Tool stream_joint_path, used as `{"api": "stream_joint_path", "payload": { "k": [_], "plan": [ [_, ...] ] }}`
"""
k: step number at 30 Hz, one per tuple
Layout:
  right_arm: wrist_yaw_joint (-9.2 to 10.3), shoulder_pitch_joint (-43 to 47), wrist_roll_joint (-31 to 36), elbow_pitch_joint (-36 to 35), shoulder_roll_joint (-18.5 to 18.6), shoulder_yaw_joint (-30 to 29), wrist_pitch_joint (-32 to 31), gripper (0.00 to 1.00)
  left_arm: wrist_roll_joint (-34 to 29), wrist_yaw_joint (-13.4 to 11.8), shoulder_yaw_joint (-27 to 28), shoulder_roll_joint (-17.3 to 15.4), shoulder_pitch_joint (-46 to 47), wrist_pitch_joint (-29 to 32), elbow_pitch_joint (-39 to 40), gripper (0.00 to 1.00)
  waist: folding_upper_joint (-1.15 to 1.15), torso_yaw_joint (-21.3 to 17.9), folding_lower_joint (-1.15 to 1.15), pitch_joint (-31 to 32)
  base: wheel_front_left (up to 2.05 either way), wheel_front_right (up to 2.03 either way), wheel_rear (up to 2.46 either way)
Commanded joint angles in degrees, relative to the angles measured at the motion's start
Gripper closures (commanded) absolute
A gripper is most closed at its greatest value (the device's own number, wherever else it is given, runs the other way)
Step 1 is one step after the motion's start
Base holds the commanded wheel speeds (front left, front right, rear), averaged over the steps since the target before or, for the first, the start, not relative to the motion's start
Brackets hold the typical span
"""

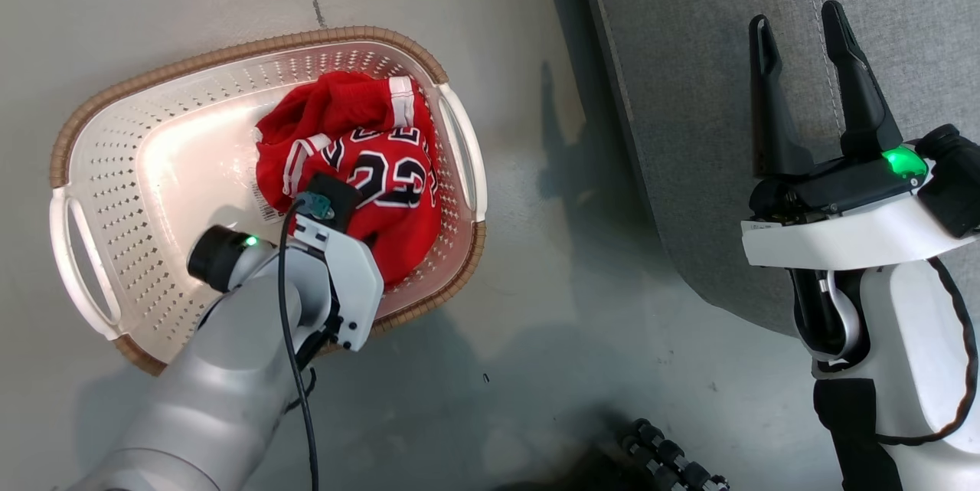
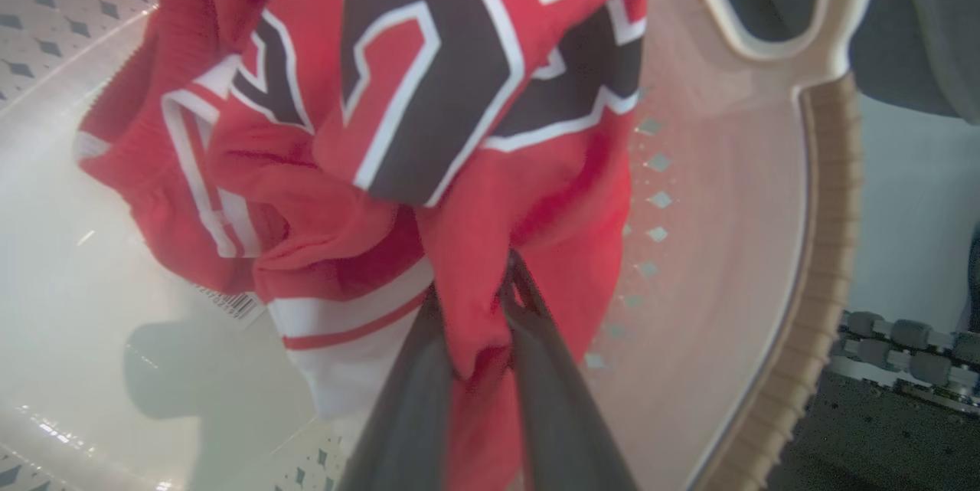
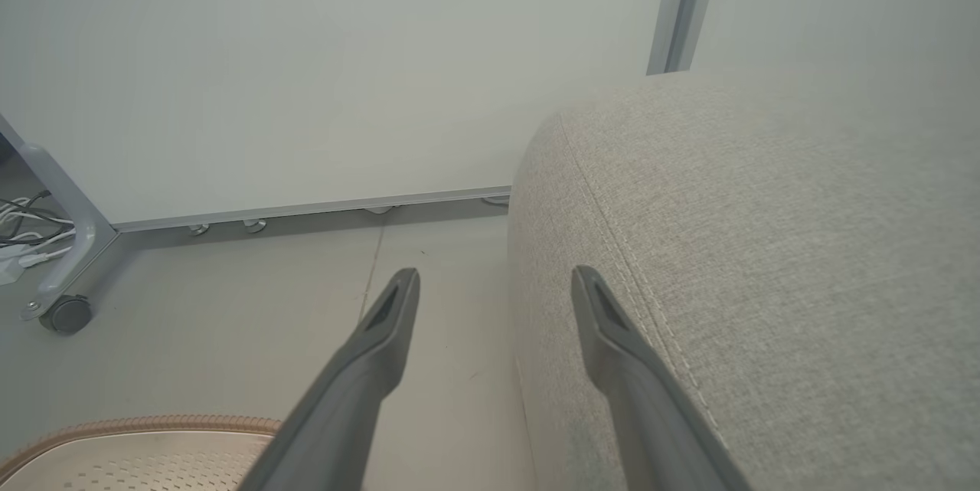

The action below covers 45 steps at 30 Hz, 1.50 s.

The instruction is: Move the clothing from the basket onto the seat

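Left claw closing on red fold of clothing, which is bundled at right end of basket. Fabric light, limp, probably slick. Pinch looks small; could slip or lift only part of bundle. Right claw spread, empty, over seat.

Glossy plastic basket, cloth clothing
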State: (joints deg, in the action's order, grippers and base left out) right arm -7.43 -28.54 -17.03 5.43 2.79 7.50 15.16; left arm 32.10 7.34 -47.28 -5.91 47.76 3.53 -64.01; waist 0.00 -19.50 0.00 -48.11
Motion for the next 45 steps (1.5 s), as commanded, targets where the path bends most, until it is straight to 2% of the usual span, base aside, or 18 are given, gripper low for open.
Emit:
{"api": "stream_joint_path", "payload": {
  "k": [1,3,7,9,15,21,36,45],
  "plan": [
    [-0.11,-0.26,0.44,-0.33,0.21,-0.47,0.16,0.0,0.19,0.18,-0.45,-0.32,1.9,-0.8,-0.71,1.0,0.0,0.23,0.0,0.09,0.0,0.0,0.0],
    [-0.11,-0.29,0.73,-0.33,0.21,-0.63,0.16,0.0,0.1,0.11,-0.51,-0.38,2.41,-2.37,-1.54,1.0,0.0,0.64,0.0,0.47,0.0,0.0,0.0],
    [-0.11,-0.33,1.71,0.17,0.22,-0.75,0.16,0.0,0.03,-2.69,0.29,-0.08,3.89,-7.84,-3.33,1.0,0.0,2.17,0.0,2.52,0.0,0.0,0.0],
    [-0.11,-0.15,2.12,0.24,0.22,-0.91,0.17,0.0,0.48,-3.03,0.85,0.1,4.24,-10.31,-3.53,1.0,0.0,3.09,0.0,3.69,0.0,0.0,0.0],
    [-0.11,0.88,3.83,1.14,0.23,-1.44,0.17,0.0,1.48,-2.67,2.03,0.25,4.97,-16.16,-2.4,1.0,0.0,5.98,0.0,7.85,0.0,0.0,0.0],
    [-0.11,2.35,5.8,2.15,0.24,-1.59,0.17,0.0,1.56,-2.39,3.43,-0.7,3.0,-18.42,2.56,1.0,0.0,8.66,0.0,12.99,0.0,0.0,0.0],
    [-0.11,7.9,8.78,3.69,0.27,-3.59,-0.9,0.0,-3.48,-7.27,16.73,-7.01,-12.84,-18.65,38.72,1.0,0.0,15.35,0.0,25.16,0.0,0.0,0.0],
    [-0.11,12.34,8.89,3.08,0.26,-3.34,-3.1,0.0,-6.13,-7.96,22.11,-7.54,-19.8,-18.66,50.83,1.0,0.0,17.82,0.0,31.67,0.0,0.0,0.0]
  ]
}}
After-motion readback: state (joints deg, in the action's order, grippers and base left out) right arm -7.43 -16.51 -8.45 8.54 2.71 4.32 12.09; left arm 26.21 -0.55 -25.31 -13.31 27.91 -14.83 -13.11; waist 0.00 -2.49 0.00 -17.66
